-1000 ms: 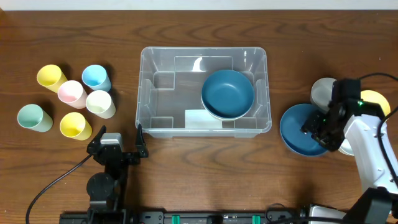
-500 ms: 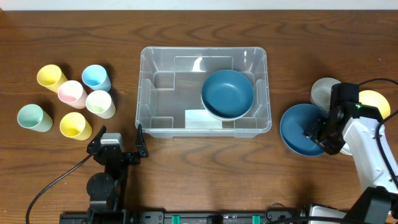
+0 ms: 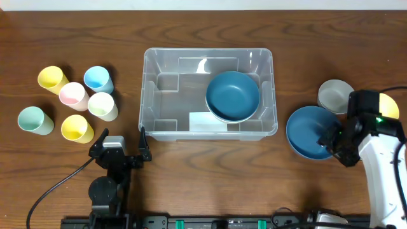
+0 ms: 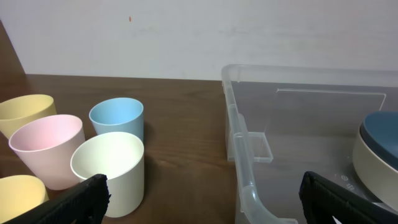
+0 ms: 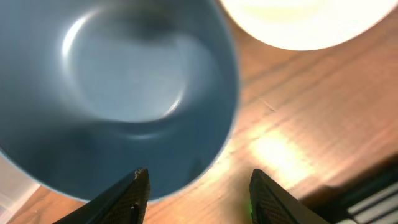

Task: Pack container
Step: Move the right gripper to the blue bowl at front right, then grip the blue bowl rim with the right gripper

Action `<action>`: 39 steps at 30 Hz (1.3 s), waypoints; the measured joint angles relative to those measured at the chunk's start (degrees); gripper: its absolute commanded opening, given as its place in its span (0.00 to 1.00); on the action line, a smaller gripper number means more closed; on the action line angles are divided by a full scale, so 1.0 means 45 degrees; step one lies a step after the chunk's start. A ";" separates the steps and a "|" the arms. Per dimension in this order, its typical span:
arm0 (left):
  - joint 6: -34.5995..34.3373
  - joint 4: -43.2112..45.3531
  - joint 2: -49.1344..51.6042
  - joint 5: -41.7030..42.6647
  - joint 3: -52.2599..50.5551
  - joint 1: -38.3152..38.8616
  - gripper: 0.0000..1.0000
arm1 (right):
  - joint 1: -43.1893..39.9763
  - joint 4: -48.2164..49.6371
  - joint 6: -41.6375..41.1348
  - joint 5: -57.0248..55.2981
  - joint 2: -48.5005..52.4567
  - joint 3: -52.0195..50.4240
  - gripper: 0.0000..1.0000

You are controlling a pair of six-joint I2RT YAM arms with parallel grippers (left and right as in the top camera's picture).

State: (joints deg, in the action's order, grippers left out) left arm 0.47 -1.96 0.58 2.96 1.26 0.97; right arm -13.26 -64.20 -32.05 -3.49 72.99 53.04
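The clear plastic container (image 3: 152, 95) sits mid-table with one dark blue bowl (image 3: 233, 95) inside at its right; it also shows in the left wrist view (image 4: 249, 155). A second dark blue bowl (image 3: 305, 132) stands on the table right of the container and fills the right wrist view (image 5: 118, 93). My right gripper (image 3: 332, 141) is open, its fingers (image 5: 196, 196) straddling that bowl's near rim without holding it. My left gripper (image 3: 121, 145) is open and empty by the container's front left corner.
Several pastel cups (image 3: 73, 105) cluster at the left; white, blue and pink ones show in the left wrist view (image 4: 109, 171). A grey bowl (image 3: 334, 95) and a yellow bowl (image 3: 389, 105) lie behind the right arm. A pale bowl (image 5: 311, 22) is beside the blue one.
My right arm has drawn back toward the table's front right, uncovering the grey bowl. Its gripper stays at the loose blue bowl's right rim. The left arm has not moved.
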 measured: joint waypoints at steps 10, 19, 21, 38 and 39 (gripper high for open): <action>0.0000 0.0000 0.0000 0.0000 0.0000 0.0000 0.98 | -0.0291 0.0607 0.0005 -0.0306 -0.0024 -0.0253 0.50; 0.0005 0.0000 0.0000 0.0000 0.0000 0.0000 0.98 | -0.0291 0.1574 0.0010 -0.0335 -0.0024 -0.1219 0.47; 0.0000 0.0000 0.0000 0.0000 0.0000 0.0000 0.98 | -0.0291 0.1763 0.0010 -0.0335 -0.0024 -0.1462 0.46; 0.0005 0.0000 0.0000 0.0000 0.0000 0.0000 0.98 | -0.0291 0.2501 0.0219 -0.0335 -0.0024 -0.2234 0.20; 0.0005 0.0000 0.0000 0.0000 0.0000 0.0000 0.98 | -0.0291 0.2511 0.0223 -0.0335 -0.0024 -0.2273 0.19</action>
State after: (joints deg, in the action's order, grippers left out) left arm 0.49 -1.96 0.58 2.96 1.26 0.97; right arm -14.57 -52.90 -31.05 -4.99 72.88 42.81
